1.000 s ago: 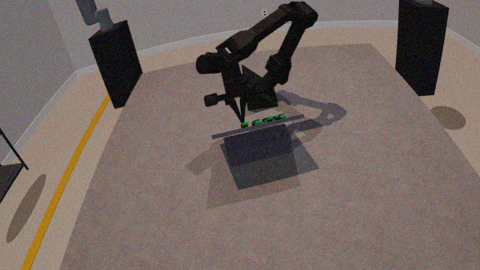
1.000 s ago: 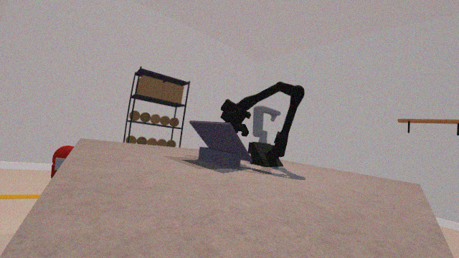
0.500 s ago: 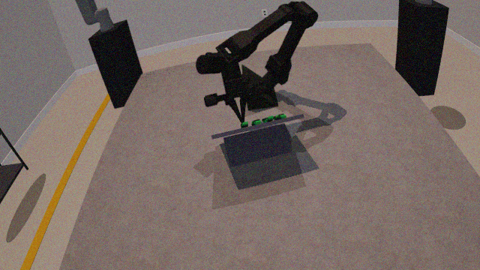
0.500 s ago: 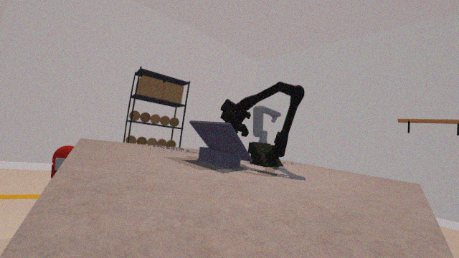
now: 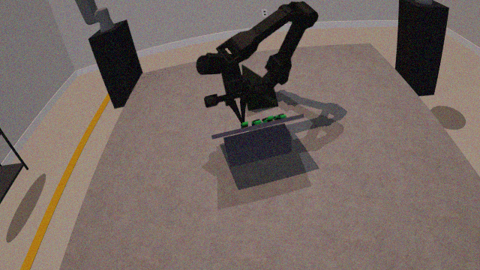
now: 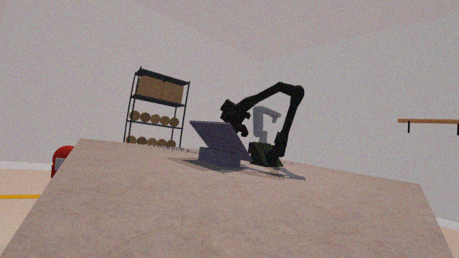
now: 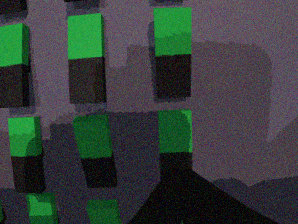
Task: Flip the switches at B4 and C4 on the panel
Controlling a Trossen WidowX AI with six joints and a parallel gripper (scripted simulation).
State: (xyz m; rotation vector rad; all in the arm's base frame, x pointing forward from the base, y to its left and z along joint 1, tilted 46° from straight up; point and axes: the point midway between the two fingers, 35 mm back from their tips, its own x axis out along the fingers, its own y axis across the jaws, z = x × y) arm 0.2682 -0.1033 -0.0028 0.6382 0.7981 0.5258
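Observation:
The tilted panel bears rows of rocker switches, each with a green half and a black half. My gripper is shut and empty. Its tips are at the black half of a rightmost-column switch in the wrist view, overlapping it; whether they touch cannot be told. Another switch stands left of it, and a switch stands above it. No printed letters or numbers show, so B4 and C4 cannot be identified. In the exterior view the panel hides the fingertips.
The panel stands on a block-shaped base on the large table. More switches lie close by on the left in the wrist view, including one switch. Arm shadow darkens part of the panel.

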